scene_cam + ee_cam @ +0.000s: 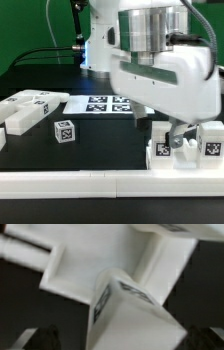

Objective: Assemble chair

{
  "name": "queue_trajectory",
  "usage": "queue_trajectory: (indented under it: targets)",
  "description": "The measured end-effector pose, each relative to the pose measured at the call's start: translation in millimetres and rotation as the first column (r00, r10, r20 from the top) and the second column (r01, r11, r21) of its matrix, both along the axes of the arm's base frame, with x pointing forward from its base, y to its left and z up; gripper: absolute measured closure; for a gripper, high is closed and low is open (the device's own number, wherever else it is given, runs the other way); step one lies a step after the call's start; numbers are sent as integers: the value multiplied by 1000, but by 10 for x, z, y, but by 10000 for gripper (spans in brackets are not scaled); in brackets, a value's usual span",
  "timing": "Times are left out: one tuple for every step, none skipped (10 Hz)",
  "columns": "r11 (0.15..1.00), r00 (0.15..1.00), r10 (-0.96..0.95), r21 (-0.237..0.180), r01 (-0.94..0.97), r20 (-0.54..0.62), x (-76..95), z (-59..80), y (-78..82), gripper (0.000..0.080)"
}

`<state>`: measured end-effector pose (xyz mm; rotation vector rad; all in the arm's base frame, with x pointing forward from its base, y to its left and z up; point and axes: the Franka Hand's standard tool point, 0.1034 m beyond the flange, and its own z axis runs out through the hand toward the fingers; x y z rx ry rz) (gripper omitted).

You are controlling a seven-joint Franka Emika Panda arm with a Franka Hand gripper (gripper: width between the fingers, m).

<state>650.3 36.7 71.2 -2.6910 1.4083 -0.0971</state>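
Note:
My gripper (181, 141) hangs low at the exterior view's right, among white chair parts (160, 147) standing by the front rail; another tagged part (212, 140) stands just right of it. In the wrist view the gripper (120, 340) is open. Its dark fingers (36, 339) stand at either side of a narrow white tagged part (135, 308), with a dark gap on one side. Behind that part lies a large white panel (100, 263). More loose chair parts lie at the exterior view's left: a flat panel (28, 100), a block (22, 119) and a small tagged cube (63, 130).
The marker board (105, 103) lies flat at the middle back. A long white border rail (100, 181) runs along the front edge. The arm's bulky white body (170, 70) hides much of the right side. Dark cables run behind.

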Motion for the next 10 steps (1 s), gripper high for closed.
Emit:
queue_trajectory:
  targets:
    - [998,998,61,-8,-61,8,-11,-12,12,156]
    - [992,992,127,-18,-127,10,-9,-13,3,151]
    - [980,980,198,-30,-198,12,-9,-13,-4,151]
    - [954,955,295,-47,-295,13,-7,-9,13,150]
    - [830,834,552,-110,-547,14,34,22,69,150]
    - [777,781,623,-131,-615,29,65,33,50,150]
    - [814,818,575,-121,-568,30,58,24,51,173]
    - [819,823,568,-120,-561,31,58,25,52,173]
    - [837,840,541,-116,-535,33,59,25,51,344]
    - [873,875,482,-106,-476,36,58,24,51,519]
